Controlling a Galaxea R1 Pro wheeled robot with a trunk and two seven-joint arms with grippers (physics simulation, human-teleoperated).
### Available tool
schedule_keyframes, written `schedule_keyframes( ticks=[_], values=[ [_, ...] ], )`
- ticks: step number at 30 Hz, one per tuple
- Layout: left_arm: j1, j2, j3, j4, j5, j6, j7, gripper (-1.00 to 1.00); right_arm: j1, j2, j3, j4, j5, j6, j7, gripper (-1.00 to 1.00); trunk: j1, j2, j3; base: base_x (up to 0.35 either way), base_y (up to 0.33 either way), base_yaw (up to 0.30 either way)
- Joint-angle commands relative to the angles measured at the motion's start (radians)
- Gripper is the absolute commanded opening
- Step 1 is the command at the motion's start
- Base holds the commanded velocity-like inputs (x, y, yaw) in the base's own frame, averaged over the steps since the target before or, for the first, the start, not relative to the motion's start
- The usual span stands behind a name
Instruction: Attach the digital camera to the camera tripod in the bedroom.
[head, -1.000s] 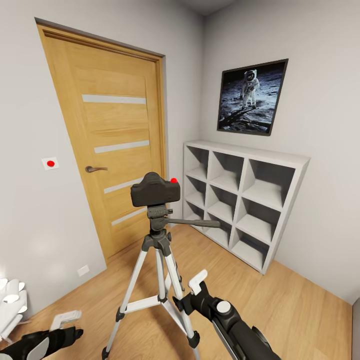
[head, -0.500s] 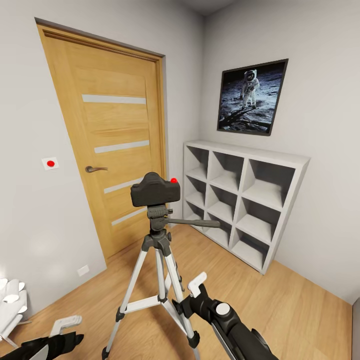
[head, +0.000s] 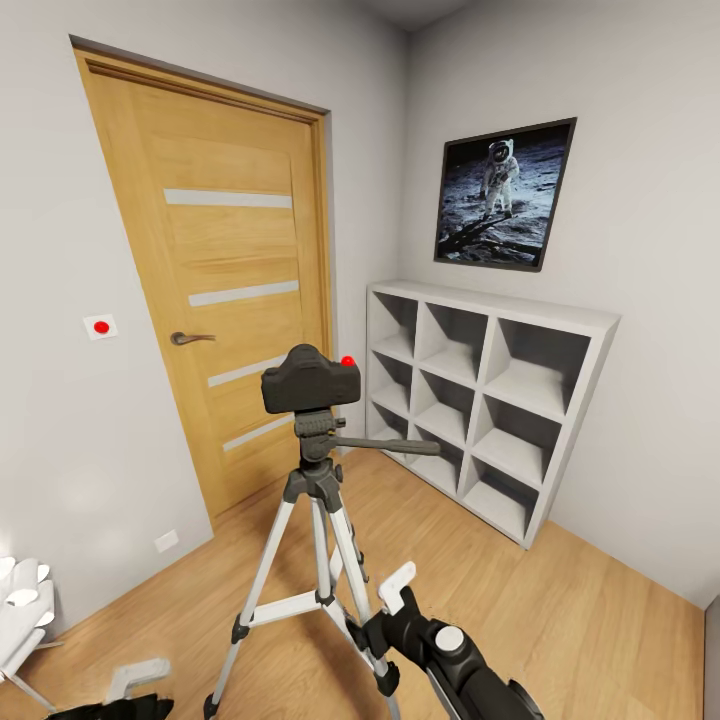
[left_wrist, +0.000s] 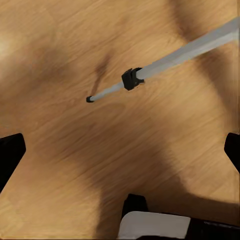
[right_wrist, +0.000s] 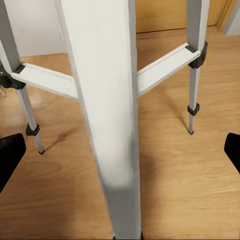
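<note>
Two grippers hang low and empty, jaws apart: the left gripper (head: 135, 682) over plank floor (left_wrist: 60, 145), the right gripper (head: 392, 592) just beside a silver leg of the camera tripod (head: 318, 520). Beyond, the digital camera (head: 308, 380) sits on the tripod's head. Judged seated; retreat should avoid nudging that leg. Farther stands the oak door (head: 225, 290).

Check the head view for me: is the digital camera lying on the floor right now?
No, the digital camera sits up on the pan head of the camera tripod, well above the wooden floor.
</note>
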Motion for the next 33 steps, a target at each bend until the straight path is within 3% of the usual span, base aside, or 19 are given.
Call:
schedule_keyframes(
  ticks=[1,6,12,16,19,23,24,25,30,33],
  values=[
    [0.009,-0.005,-0.003,-0.001,0.007,0.005,-0.001,1.0,0.004,-0.001,-0.001,0.0,0.004,0.005,0.003,1.0,0.001,-0.002,-0.002,0.0,0.0,0.0],
    [0.054,-0.027,-0.003,-0.001,0.007,0.005,0.006,1.0,0.03,-0.003,-0.004,0.031,0.004,0.004,-0.002,1.0,0.001,-0.002,-0.002,0.0,0.0,0.0],
    [0.088,-0.035,-0.003,0.0,0.009,0.005,0.009,1.0,0.043,-0.005,-0.009,0.102,0.003,0.003,-0.005,1.0,0.001,-0.002,-0.002,0.0,0.0,0.0],
    [0.12,-0.041,-0.003,0.004,0.037,0.005,0.011,1.0,0.047,-0.006,-0.011,0.21,0.004,0.003,-0.007,1.0,0.001,-0.002,-0.002,0.0,0.0,0.0],
    [0.164,-0.056,-0.003,0.017,0.072,0.004,0.012,1.0,0.048,-0.007,-0.012,0.436,0.005,0.004,-0.007,1.0,0.001,-0.002,-0.002,0.0,0.0,0.0],
    [0.224,-0.087,-0.005,0.029,0.086,0.004,0.012,1.0,0.062,-0.014,-0.011,0.715,0.006,0.01,-0.006,1.0,0.001,-0.002,-0.002,0.0,0.0,0.0],
    [0.279,-0.116,-0.006,0.035,0.089,0.004,0.012,1.0,0.135,-0.045,-0.011,0.794,0.004,0.008,-0.007,1.0,0.001,-0.002,-0.002,0.0,0.0,0.0],
    [0.279,-0.116,-0.006,0.035,0.089,0.004,0.012,1.0,0.135,-0.045,-0.011,0.794,0.004,0.008,-0.007,1.0,0.001,-0.002,-0.002,0.0,0.0,0.0],
    [0.363,-0.178,-0.007,0.04,0.091,0.004,0.012,1.0,0.247,-0.089,-0.01,0.851,0.004,-0.01,-0.008,1.0,0.001,-0.002,-0.002,0.0,0.0,0.0],
    [0.384,-0.204,-0.008,0.04,0.091,0.005,0.012,1.0,0.273,-0.099,-0.009,0.863,0.002,-0.015,-0.008,1.0,0.001,-0.002,-0.002,0.0,0.0,0.0]
  ],
)
